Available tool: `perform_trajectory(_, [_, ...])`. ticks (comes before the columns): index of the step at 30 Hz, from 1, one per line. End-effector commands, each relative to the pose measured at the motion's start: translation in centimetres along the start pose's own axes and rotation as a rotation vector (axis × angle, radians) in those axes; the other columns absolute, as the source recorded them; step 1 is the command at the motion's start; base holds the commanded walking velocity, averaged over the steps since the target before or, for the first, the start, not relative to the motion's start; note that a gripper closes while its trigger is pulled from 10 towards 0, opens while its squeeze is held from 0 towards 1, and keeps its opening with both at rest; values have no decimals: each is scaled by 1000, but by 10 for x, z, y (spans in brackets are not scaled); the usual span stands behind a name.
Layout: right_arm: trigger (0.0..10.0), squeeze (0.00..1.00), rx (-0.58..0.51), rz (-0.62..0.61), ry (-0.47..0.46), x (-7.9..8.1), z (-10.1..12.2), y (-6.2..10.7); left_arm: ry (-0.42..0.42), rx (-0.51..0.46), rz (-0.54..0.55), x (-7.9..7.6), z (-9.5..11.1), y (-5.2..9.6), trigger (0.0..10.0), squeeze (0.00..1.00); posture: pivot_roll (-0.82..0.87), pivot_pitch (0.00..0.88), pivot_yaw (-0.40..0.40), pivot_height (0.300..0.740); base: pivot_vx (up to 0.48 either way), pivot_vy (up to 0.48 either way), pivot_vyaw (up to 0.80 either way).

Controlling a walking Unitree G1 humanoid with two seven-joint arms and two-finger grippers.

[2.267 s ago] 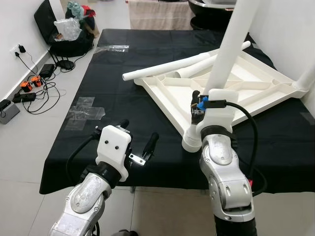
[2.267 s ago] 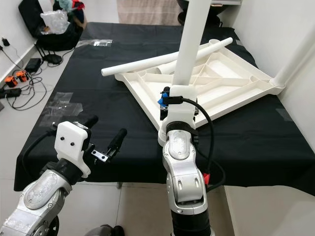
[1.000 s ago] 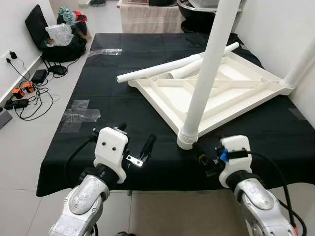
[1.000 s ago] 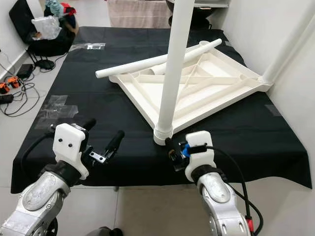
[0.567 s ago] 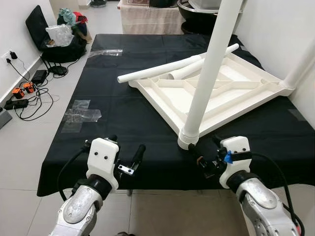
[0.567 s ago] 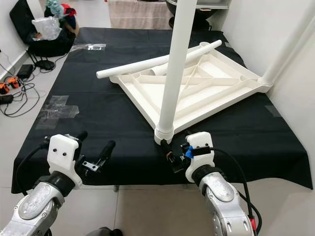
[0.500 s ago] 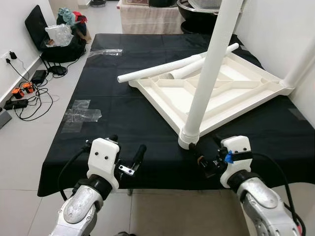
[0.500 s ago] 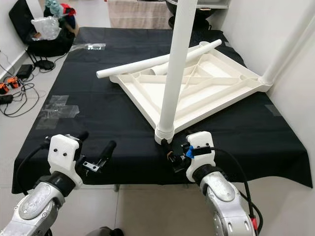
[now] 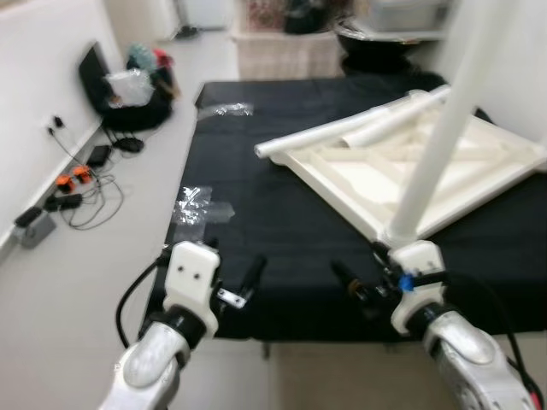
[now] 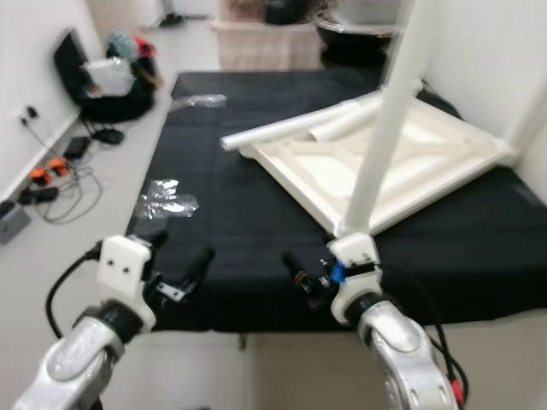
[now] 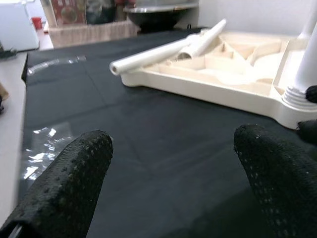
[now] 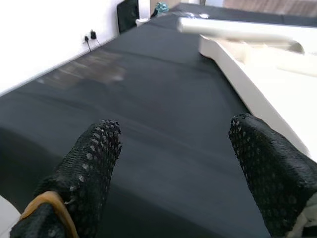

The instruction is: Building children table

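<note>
- Left wrist view shows the left gripper (image 11: 173, 173) spread wide and holding nothing, its two fingertips (image 11: 79, 163) framing bare black cloth; in the head views it hovers at the near edge of the bench (image 9: 256, 205), well apart from the parts, likely parked where it does not get in the way.
- Right gripper (image 9: 363, 286) is also wide and empty, low over the near edge, just beside the foot of the upright leg (image 9: 432, 154).
- That leg stands in a corner socket of the upturned white tabletop (image 9: 444, 166), which lies underside up on the black cloth so its sockets face upward for fitting legs.
- Two loose legs (image 9: 342, 132) rest across the far rim of the tabletop, apart from both grippers; judging by this, those legs are yet to be fitted.
- Floor to the left holds cables (image 9: 73, 192) and a dark bag (image 9: 128, 102); patches of clear tape (image 9: 201, 205) sit on the cloth.
- Compared with half a second ago, the whole picture has swung and blurred, so the camera has moved; the tabletop and legs lie as they did.
- About two seconds ago the right gripper was up at the base of the upright leg; now it is off it and lower.
</note>
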State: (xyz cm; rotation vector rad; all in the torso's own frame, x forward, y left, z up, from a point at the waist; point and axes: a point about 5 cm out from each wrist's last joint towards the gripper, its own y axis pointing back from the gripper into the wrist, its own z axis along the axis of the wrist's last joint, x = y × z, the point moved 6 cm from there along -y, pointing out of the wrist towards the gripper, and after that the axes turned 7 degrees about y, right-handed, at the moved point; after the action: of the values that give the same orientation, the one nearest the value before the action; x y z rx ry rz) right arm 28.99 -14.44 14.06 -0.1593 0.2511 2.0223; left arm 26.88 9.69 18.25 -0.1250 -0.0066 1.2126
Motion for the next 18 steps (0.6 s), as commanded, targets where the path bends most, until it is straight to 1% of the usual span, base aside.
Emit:
perform_trajectory(1, [10000,0,-26,32,-13,8,7,-3,-20,10,15,5,-1,2,10000,0,16,90,-50,740,0,469,0])
perform_trajectory(2, [10000,0,-37,30,-9,9,10,-5,-31,4,16,5,0,2,10000,0,16,90,-50,740,0,442,0])
perform_trajectory(3, [10000,0,-80,19,3,6,24,-12,-46,-9,23,6,3,1,10000,0,16,90,-50,740,337,341,0])
perform_trajectory(4, [10000,0,-80,19,3,6,24,-12,-46,-9,23,6,3,1,10000,0,16,90,-50,740,337,341,0])
perform_trajectory(6, [10000,0,-121,3,10,1,38,-18,-40,-14,25,6,5,0,10000,0,19,97,-52,740,394,272,0])
perform_trajectory(7, [10000,0,-121,3,10,1,38,-18,-40,-14,25,6,5,0,10000,0,19,97,-52,740,405,255,0])
perform_trajectory(8, [10000,0,-140,-3,13,-1,45,-22,-44,-19,27,7,6,-1,10000,0,18,99,-54,740,424,0,0])
perform_trajectory(9, [10000,0,-140,-3,13,-1,45,-22,-44,-19,27,7,6,-1,10000,0,18,99,-54,740,424,0,0])
perform_trajectory(12, [10000,0,-195,-40,36,-9,66,-34,-44,-26,14,4,9,-3,10000,0,17,104,-53,740,458,0,0])
perform_trajectory(14, [10000,0,-201,-46,40,-10,68,-36,-42,-26,11,3,9,-3,10000,0,17,104,-53,740,461,0,0])
perform_trajectory(15, [10000,0,-231,-54,57,-11,81,-44,-47,-24,15,2,9,-4,10000,0,20,107,-56,740,472,0,0])
perform_trajectory(16, [10000,0,-231,-54,57,-11,81,-44,-47,-24,15,2,9,-4,10000,0,20,107,-56,740,472,0,0])
perform_trajectory(18, [10000,0,-249,-62,70,-13,93,-54,-24,-18,42,6,9,-5,10000,0,21,111,-56,740,154,0,0])
